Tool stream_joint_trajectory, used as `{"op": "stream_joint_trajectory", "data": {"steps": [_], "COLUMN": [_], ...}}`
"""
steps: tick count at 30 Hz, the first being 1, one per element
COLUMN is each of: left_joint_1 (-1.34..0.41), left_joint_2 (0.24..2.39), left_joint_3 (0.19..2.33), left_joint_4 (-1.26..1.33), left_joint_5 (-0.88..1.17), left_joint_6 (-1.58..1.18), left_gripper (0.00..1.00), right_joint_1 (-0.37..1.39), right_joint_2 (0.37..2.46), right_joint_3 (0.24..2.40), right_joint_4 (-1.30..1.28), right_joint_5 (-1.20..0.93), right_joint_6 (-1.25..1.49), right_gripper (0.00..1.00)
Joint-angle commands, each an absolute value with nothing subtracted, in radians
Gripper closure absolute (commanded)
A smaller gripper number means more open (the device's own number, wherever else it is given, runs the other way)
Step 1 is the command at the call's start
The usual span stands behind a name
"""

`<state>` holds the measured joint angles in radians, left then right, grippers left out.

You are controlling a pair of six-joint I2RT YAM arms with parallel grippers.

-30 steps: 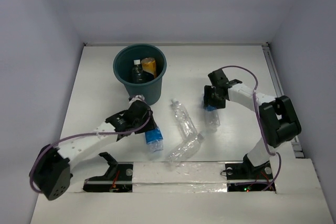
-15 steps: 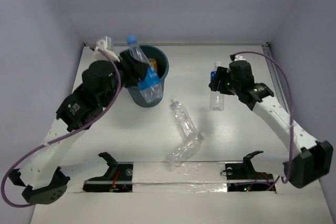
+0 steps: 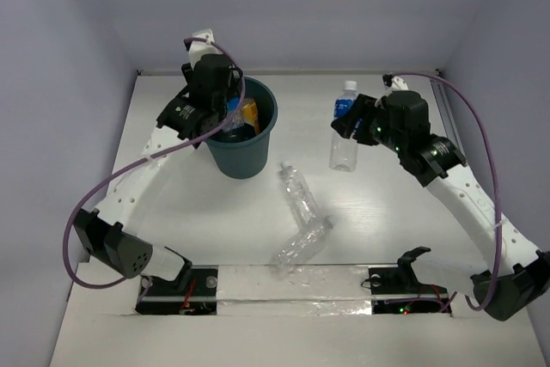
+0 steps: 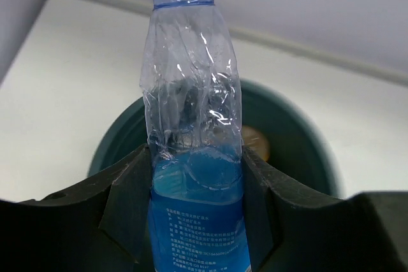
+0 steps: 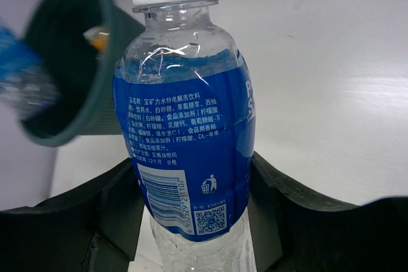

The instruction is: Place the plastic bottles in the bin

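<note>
While the left claw [image 4: 194, 186] pinches a flimsy, crumpled blue-labelled plastic bottle [image 4: 191, 100] mid-body, the right claw [image 5: 194, 205] clamps its seemingly stiffer twin [image 5: 185, 125]

Top view:
- Bin [image 3: 245, 156] stands upper left of centre on the table [image 3: 172, 186].
- Left gripper [image 3: 225, 114] sits over the bin's left rim. It clamps the left bottle [image 4: 194, 157] above the bin mouth.
- Two items in bin [image 3: 249, 111], toward the back.
- Right gripper [image 3: 348, 122] is upper right of centre, well apart from the bin. It grips the right bottle [image 3: 343, 139], which is upright.
- Upper loose bottle [image 3: 298, 195] lies at centre, below and right of the bin.
- Lower loose bottle [image 3: 302, 244] lies just below it, their ends meeting.
</note>
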<state>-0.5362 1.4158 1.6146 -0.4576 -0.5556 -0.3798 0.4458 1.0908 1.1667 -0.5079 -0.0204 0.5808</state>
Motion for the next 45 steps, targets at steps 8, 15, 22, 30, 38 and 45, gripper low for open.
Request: {"op": "stream_joint_trajectory", "data": {"steps": [8, 15, 22, 30, 38, 45], "left_joint_1": [-0.528, -0.528, -0.541, -0.630, -0.692, -0.892], "left_joint_2": [1.224, 1.106, 0.961, 0.747, 0.696, 0.819], "left_joint_3": [1.330, 1.347, 1.309, 1.011, 0.856, 0.877], "left_joint_4": [-0.195, -0.253, -0.412, -0.518, -0.485, -0.411], "left_joint_5": [-0.681, -0.637, -0.392, -0.166, -0.055, -0.118], "left_joint_6": [-0.230, -0.253, -0.423, -0.593, -0.608, -0.592], "left_gripper": [0.09, 0.01, 0.28, 0.62, 0.62, 0.57], "right_joint_1": [0.635, 0.713, 0.785, 0.839, 0.839, 0.839], "right_joint_2": [1.411, 1.638, 1.842, 1.954, 1.941, 1.823], "right_joint_3": [1.646, 1.840, 2.035, 2.066, 2.068, 1.985], "right_joint_4": [-0.278, -0.189, -0.230, -0.282, -0.317, -0.330], "right_joint_5": [-0.003, 0.090, 0.182, 0.239, 0.239, 0.298], "right_joint_6": [0.696, 0.741, 0.709, 0.658, 0.624, 0.577], "right_gripper": [0.48, 0.48, 0.46, 0.35, 0.08, 0.04]}}
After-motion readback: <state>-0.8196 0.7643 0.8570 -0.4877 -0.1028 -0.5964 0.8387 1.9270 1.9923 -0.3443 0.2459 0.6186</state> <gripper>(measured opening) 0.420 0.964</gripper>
